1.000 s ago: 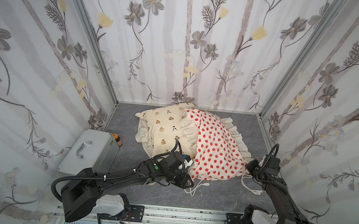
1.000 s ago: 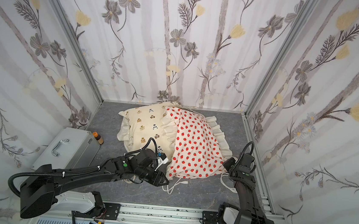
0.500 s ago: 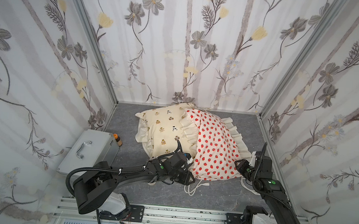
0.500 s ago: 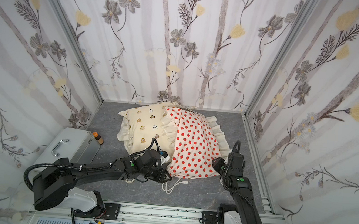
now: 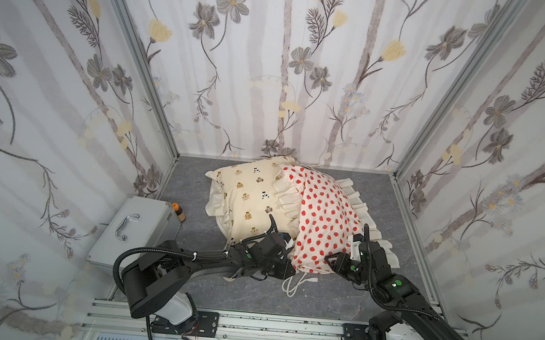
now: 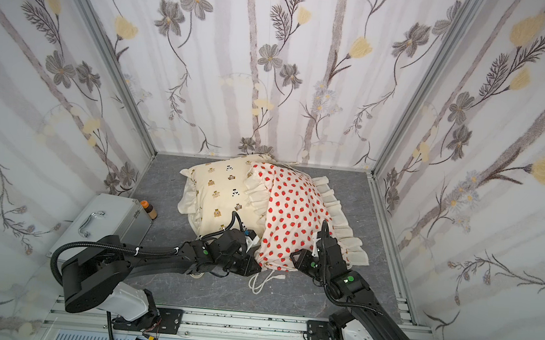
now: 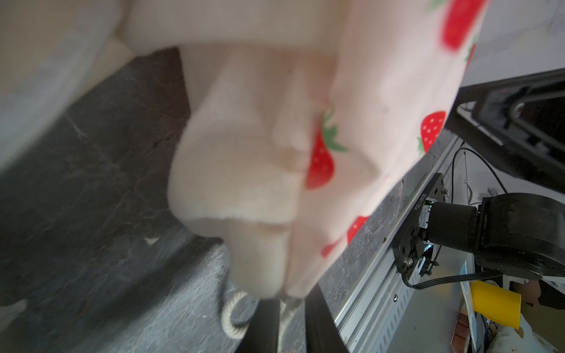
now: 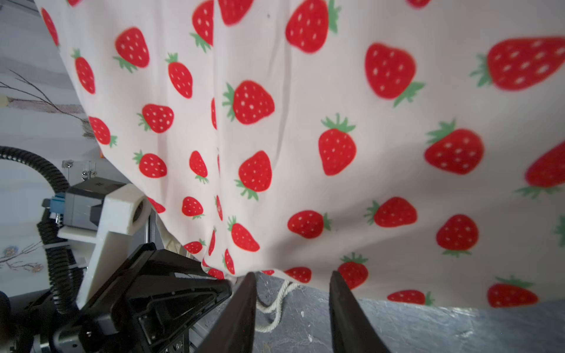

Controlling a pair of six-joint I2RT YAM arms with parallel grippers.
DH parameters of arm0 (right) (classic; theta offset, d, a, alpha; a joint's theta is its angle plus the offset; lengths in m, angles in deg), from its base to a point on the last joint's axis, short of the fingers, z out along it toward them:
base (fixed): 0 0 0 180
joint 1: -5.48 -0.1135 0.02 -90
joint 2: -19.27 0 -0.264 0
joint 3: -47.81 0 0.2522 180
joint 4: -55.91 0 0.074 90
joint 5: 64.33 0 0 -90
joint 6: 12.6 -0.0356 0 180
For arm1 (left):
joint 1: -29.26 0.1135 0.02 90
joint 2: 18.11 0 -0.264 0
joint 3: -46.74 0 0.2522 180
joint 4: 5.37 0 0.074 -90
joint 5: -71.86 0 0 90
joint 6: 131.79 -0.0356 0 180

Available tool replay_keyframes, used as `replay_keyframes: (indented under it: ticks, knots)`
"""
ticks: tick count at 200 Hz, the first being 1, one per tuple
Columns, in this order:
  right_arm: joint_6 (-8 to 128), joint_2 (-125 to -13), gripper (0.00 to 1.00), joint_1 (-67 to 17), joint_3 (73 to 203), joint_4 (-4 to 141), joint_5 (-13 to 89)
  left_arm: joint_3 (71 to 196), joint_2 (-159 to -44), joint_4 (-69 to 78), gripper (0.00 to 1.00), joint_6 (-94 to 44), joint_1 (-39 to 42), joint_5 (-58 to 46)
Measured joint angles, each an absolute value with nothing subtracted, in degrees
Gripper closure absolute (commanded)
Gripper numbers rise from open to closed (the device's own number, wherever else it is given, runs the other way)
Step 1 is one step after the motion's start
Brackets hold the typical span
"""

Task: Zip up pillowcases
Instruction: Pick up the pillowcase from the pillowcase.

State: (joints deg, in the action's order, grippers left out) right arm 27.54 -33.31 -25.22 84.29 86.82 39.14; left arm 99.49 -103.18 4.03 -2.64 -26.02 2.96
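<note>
Because the two pillowcases lie heaped toward the back of the grey bench (image 5: 320, 303), with the strawberry pillowcase (image 5: 324, 215) lapping over the right side of the bear pillowcase (image 5: 245, 192), both arms reach in low from the front to its near edge. That edge is likely where the opening runs, which would explain why both claws meet there. The silver case (image 5: 134, 229) sits apart at the left, out of the way.

The left claw (image 7: 290, 302) stands narrow at the near left corner of the strawberry pillowcase. The cloth there gathers to a point that runs down between its fingers, and creases fan out from that spot in the right wrist view, so I judge the corner pinched as an anchor. The right claw (image 8: 292, 275) stands partly wide with nothing between its fingers, just beside the hem, probably placed to find the slider. The cream ties (image 5: 291, 285) trail loose on the bench by the corner.

No zipper teeth or pull show in any view, so the hem seems to hide them. The left wrist view is blurred up close, so the exact bite is hard to make out. The left arm covers the bear pillowcase's near edge.
</note>
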Motion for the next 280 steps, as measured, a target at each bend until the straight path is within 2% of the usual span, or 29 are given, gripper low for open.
replay_keyframes:
  ticks: [33, 45, 69, 136, 207, 220, 280]
  knots:
    - [24.96, -32.93, 0.71, -29.65, 80.82, 83.13, 39.12, 99.49, -100.78, 4.86, 1.0, -2.77, -25.96, 2.96]
    - [24.24, -33.11, 0.76, -30.38, 79.64, 82.01, 39.29, 99.49, -100.15, 5.45, 1.0, -2.77, -25.91, 3.05]
    - [23.17, -34.35, 0.77, -31.97, 78.04, 80.28, 39.14, 99.57, -99.38, 6.35, 1.0, -2.73, -25.81, 4.06]
    - [23.28, -41.06, 0.9, -33.3, 76.55, 74.1, 35.95, 101.41, -98.29, 7.2, 1.0, 1.69, -25.76, 7.64]
    - [24.46, -39.84, 0.88, -28.41, 80.29, 69.53, 21.59, 105.37, -95.86, 8.23, 1.0, 8.86, -26.42, 13.78]
    - [25.75, -39.95, 0.85, -27.75, 80.42, 68.59, 19.97, 105.61, -95.29, 8.21, 1.0, 10.52, -26.42, 14.81]
    - [30.29, -39.93, 0.72, -27.45, 79.02, 69.2, 23.27, 106.7, -93.15, 7.2, 1.0, 16.9, -26.4, 15.51]
